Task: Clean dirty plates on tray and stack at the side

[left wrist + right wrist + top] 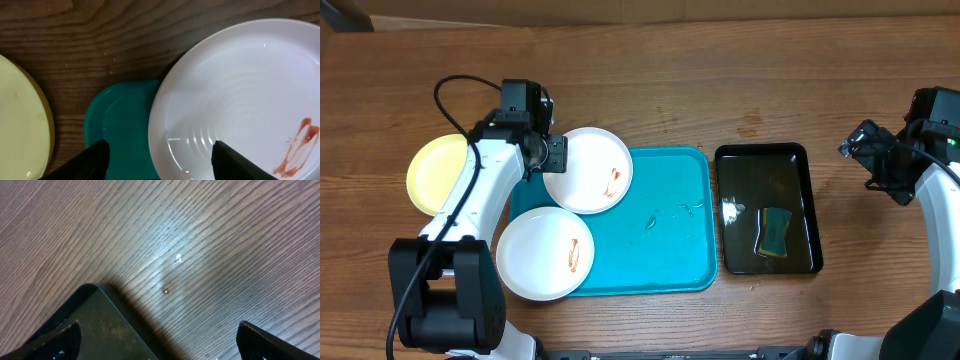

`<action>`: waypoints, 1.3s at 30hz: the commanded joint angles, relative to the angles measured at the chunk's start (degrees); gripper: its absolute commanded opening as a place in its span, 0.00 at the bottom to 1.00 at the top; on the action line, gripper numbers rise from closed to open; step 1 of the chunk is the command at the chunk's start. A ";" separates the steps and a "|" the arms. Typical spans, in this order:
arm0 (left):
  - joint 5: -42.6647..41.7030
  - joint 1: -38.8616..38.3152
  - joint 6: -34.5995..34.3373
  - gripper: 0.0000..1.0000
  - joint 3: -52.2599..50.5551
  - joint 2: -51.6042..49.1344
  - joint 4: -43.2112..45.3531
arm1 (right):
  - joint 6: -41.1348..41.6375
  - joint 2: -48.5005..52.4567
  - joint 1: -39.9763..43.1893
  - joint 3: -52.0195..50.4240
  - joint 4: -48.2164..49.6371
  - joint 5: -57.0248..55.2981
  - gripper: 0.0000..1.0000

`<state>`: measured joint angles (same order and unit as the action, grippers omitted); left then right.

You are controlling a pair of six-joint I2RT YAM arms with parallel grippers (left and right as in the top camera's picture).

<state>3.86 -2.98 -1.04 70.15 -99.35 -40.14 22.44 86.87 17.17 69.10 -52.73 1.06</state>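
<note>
The turquoise tray lies mid-table. A white plate with a red smear rests on its far-left corner, overhanging the rim. A second smeared white plate overhangs its near-left corner. A pale yellow plate lies on the wood to the left. My left gripper is open at the far white plate's left rim. In the left wrist view the fingers straddle that plate's edge, with the tray corner and yellow plate beside. My right gripper is open and empty, over wood near the black tray.
A glossy black tray right of the turquoise one holds liquid and a green-yellow sponge. Its corner shows in the right wrist view. Small droplets and specks lie on the turquoise tray's middle.
</note>
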 commanded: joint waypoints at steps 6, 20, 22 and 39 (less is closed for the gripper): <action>0.57 0.07 0.83 0.63 -7.54 0.24 5.81 | 0.02 -0.07 0.11 1.05 0.13 -0.59 1.00; -1.09 0.04 -2.38 0.45 -12.33 -0.24 14.10 | 0.02 -0.07 0.11 1.05 0.13 -0.59 1.00; -3.02 -0.02 -2.84 0.44 -13.11 -0.68 15.23 | 0.02 -0.07 0.11 1.05 0.13 -0.59 1.00; -24.81 -0.87 -8.81 0.13 -14.12 -0.98 11.10 | 0.02 -0.07 0.11 1.05 0.13 -0.59 1.00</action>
<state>-13.47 -3.05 -7.55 56.49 -99.61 -27.64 22.46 86.87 17.17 69.10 -52.75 1.06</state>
